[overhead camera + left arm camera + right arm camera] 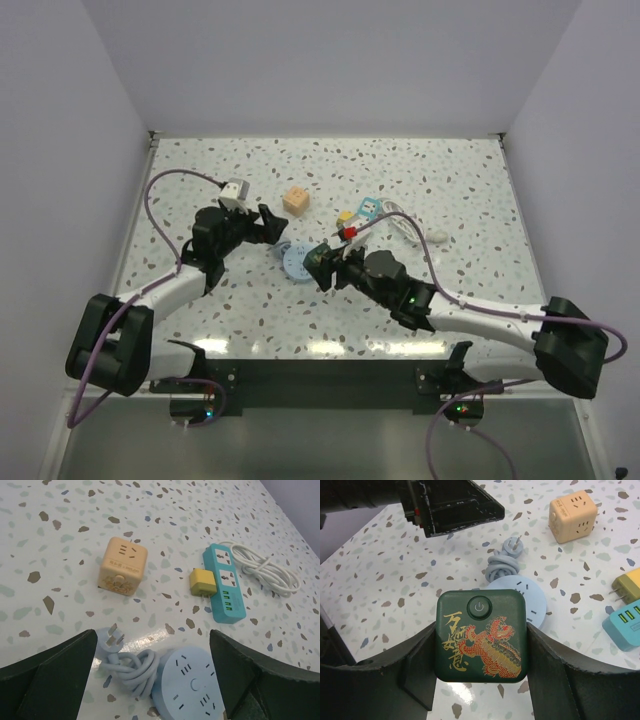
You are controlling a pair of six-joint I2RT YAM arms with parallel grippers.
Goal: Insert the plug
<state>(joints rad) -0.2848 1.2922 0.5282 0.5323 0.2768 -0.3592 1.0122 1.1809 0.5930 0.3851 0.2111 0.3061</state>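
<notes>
The plug point(481, 635) is a dark green cube with a gold and red dragon print and a power button on its top face. My right gripper point(481, 642) is shut on its two sides, and its prongs are hidden. In the top view the right gripper point(325, 265) holds the plug point(322, 262) just beside the round light-blue power strip point(297, 262). My left gripper point(152, 680) stands open over that power strip point(187, 685) and its coiled cable point(131, 666), with nothing between its fingers. In the top view the left gripper point(270, 228) is just left of the strip.
A tan-orange cube socket point(121, 566) sits beyond the blue strip. To the right lie a small yellow block point(201, 582), a teal power strip point(225, 582) and its white cable point(265, 570). One left finger point(455, 510) shows in the right wrist view.
</notes>
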